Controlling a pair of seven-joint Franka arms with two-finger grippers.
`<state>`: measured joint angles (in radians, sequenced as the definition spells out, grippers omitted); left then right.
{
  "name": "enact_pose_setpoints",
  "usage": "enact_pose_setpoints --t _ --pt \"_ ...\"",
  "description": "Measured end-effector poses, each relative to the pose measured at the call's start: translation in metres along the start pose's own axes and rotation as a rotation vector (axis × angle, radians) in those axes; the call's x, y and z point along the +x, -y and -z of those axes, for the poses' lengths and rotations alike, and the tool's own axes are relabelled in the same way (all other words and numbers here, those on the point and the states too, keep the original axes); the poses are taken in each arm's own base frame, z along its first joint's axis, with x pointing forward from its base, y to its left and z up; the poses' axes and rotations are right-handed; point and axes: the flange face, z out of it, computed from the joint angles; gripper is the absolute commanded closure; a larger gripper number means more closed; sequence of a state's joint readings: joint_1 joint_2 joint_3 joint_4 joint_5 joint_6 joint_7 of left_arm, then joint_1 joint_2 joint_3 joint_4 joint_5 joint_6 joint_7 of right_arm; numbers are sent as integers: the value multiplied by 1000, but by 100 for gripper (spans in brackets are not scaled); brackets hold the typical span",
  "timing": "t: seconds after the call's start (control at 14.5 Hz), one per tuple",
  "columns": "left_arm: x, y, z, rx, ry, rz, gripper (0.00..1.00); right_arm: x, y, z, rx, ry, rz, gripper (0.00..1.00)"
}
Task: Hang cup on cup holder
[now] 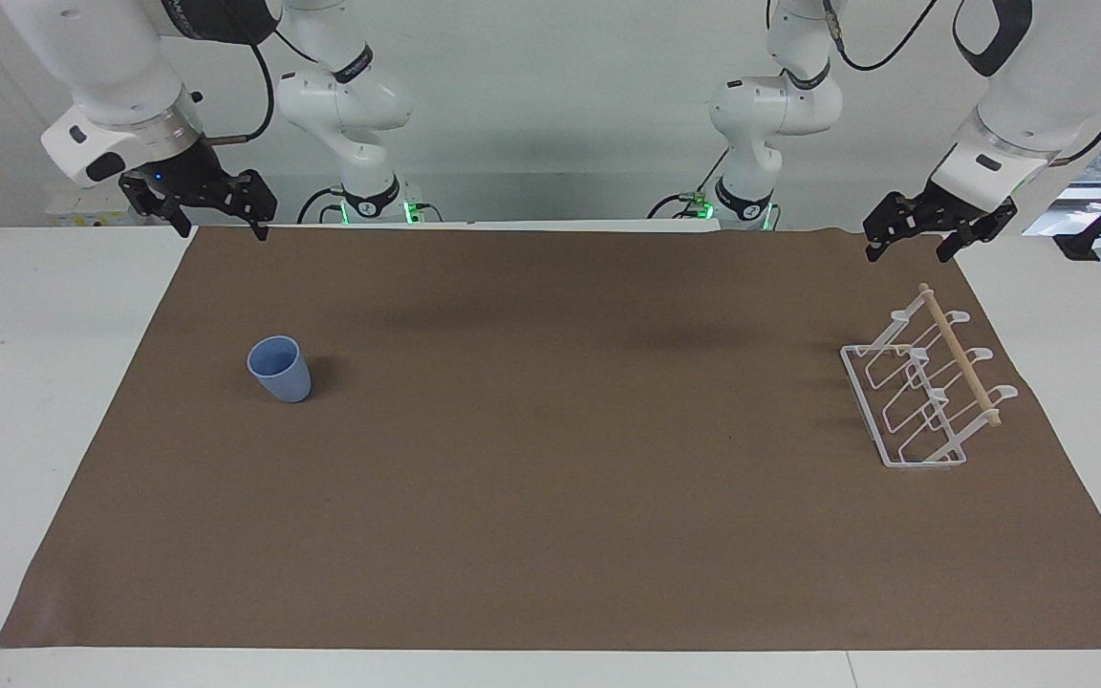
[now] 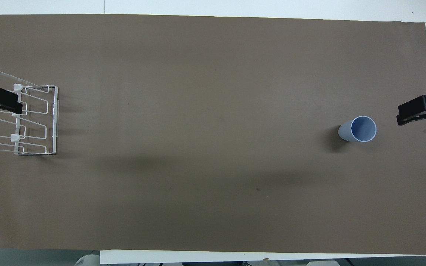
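Observation:
The light-blue cup (image 1: 280, 370) stands upright, mouth up, on the brown mat toward the right arm's end; it also shows in the overhead view (image 2: 359, 129). The white wire cup holder (image 1: 923, 392) with its wooden dowel (image 1: 960, 354) stands toward the left arm's end, and shows in the overhead view (image 2: 31, 122) too. My right gripper (image 1: 222, 231) is open and empty, raised over the mat's edge, apart from the cup. My left gripper (image 1: 906, 256) is open and empty, raised above the holder without touching it. In the overhead view the left gripper (image 2: 2, 101) overlaps the dowel, and the right gripper (image 2: 416, 111) is beside the cup.
A brown mat (image 1: 550, 497) covers most of the white table (image 1: 34, 382). Black stands and a few items sit off the table's ends.

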<state>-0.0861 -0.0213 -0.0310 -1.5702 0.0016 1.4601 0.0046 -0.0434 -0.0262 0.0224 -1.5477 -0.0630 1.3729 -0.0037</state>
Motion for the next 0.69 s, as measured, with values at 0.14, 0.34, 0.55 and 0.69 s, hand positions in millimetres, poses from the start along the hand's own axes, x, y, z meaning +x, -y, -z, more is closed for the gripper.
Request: enact_pose_setpoints --t 0.14,0.34,0.55,0.69 --pt "0 0 0 0 0 0 0 0 -1 0 0 -3 -1 0" --pt "0 0 0 0 0 0 0 3 -4 2 -1 -29 -7 0" --pt "0 0 0 0 0 0 0 13 -33 -12 -4 -76 41 0" --pt "0 0 0 0 0 0 0 25 -63 -42 -5 -106 79 0"
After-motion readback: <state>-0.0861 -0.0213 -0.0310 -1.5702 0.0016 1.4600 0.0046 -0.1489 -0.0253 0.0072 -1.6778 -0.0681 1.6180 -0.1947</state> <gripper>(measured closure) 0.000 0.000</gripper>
